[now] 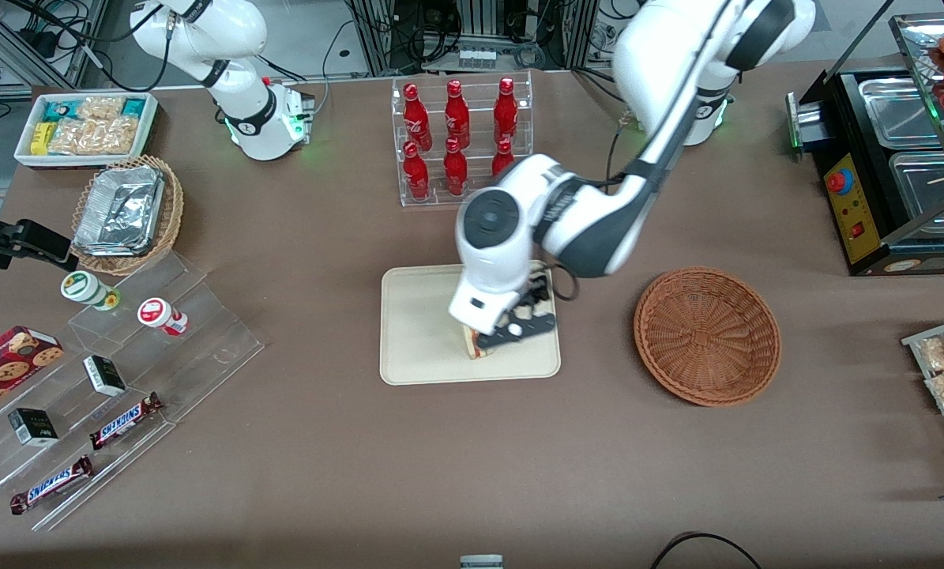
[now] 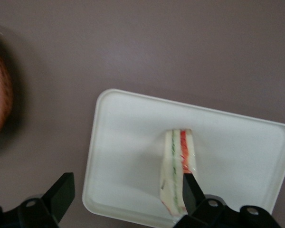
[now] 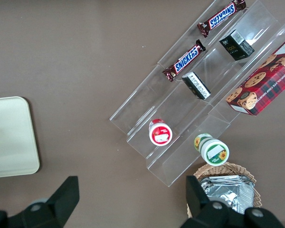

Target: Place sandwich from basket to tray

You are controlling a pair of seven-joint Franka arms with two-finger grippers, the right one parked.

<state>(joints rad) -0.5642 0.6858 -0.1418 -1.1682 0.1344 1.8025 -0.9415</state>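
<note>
The sandwich (image 1: 477, 348) stands on its edge on the cream tray (image 1: 416, 332), near the tray's middle. In the left wrist view the sandwich (image 2: 176, 166) shows its red and green filling lines on the tray (image 2: 128, 137). My left gripper (image 1: 517, 325) is low over the tray and open. In the wrist view the gripper (image 2: 127, 183) has its jaws wide apart; one finger (image 2: 191, 190) is against the sandwich's side, the other (image 2: 61, 192) is off the tray's rim. The reddish-brown basket (image 1: 707, 336) is empty, beside the tray toward the working arm's end.
A clear rack of red bottles (image 1: 460, 138) stands farther from the front camera than the tray. A clear stepped stand (image 1: 116, 379) with snacks, a tan basket with foil containers (image 1: 124, 213) and a white bin (image 1: 84, 126) lie toward the parked arm's end. A black food warmer (image 1: 890, 166) stands at the working arm's end.
</note>
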